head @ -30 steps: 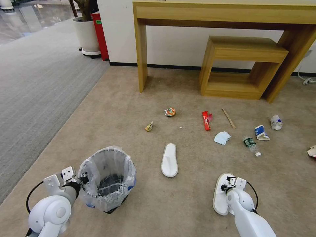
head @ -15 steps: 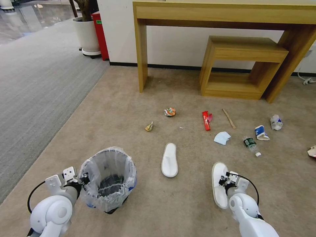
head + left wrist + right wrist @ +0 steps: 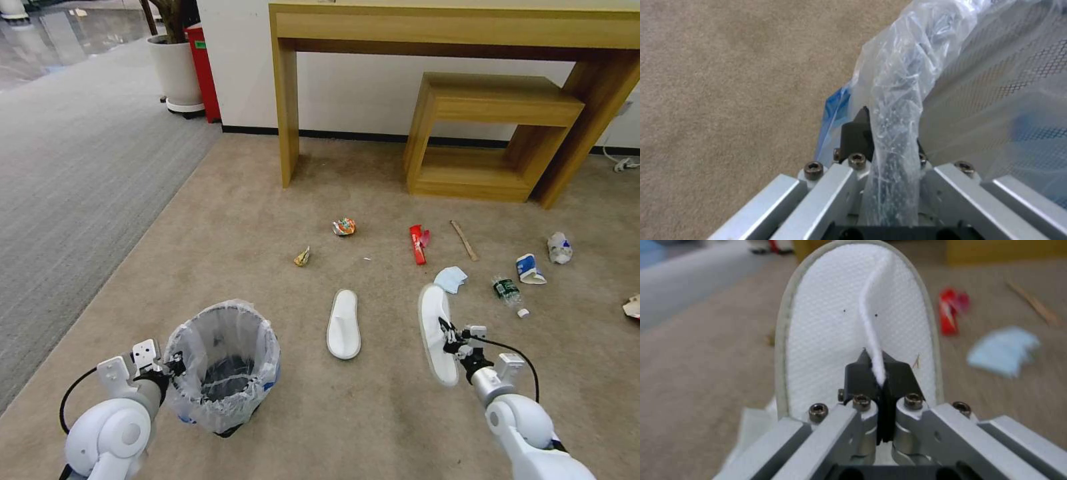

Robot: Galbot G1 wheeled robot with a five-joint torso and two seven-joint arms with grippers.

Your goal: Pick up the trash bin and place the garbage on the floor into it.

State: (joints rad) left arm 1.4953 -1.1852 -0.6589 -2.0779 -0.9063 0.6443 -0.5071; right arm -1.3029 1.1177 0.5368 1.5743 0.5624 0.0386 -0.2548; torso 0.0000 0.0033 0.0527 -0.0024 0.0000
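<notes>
Lifting slipper [image 3: 435, 333] higher, right gripper [image 3: 445, 331].

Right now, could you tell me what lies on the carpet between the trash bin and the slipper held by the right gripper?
The other white slipper, flat on the beige carpet, seen in the head view.

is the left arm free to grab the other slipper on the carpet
Probably not. The left claw is shut on the trash bin at its bagged rim, so it has nothing free for the slipper on the floor, though bare carpet lies between.
</notes>
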